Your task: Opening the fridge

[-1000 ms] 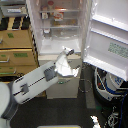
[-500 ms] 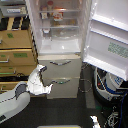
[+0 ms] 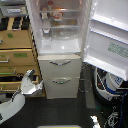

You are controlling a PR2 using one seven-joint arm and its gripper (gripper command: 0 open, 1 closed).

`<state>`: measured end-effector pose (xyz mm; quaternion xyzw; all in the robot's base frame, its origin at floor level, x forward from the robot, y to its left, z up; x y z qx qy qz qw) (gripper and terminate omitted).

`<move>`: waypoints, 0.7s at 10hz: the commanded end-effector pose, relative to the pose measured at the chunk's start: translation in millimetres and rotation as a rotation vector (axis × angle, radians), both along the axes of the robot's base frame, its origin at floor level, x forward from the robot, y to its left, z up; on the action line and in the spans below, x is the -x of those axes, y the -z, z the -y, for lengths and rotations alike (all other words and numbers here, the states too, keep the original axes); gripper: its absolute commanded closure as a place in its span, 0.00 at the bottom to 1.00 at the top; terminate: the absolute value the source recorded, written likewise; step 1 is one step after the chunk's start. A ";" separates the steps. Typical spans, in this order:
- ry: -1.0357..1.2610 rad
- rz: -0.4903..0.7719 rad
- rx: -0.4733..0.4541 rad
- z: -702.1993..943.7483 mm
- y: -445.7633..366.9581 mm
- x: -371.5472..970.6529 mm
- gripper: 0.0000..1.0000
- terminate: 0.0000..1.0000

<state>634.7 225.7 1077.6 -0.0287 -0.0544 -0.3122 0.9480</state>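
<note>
The tall white fridge (image 3: 60,45) stands in the middle of the exterior view with its large upper door (image 3: 111,35) swung wide to the view's right. Its shelved white interior (image 3: 59,20) shows, with a few items on the shelves. Two lower drawers with curved silver handles (image 3: 59,63) are closed. My gripper (image 3: 29,76) sits low at the view's left, in front of the wooden cabinet and away from the fridge. It holds nothing; the blur hides how its fingers stand.
A tan wooden drawer cabinet (image 3: 17,55) with green labels stands right beside the fridge on the view's left. A blue and white object (image 3: 110,82) and cables lie on the dark floor under the open door.
My arm has pulled back from the fridge front toward the view's lower left. The upper door stays wide open.
</note>
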 end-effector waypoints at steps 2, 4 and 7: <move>-0.625 0.265 0.399 -179.3 204.7 126.4 0.00 0.00; -0.672 0.289 0.380 -176.5 226.2 165.8 0.00 0.00; -0.619 0.268 0.383 -143.9 236.8 180.3 0.00 0.00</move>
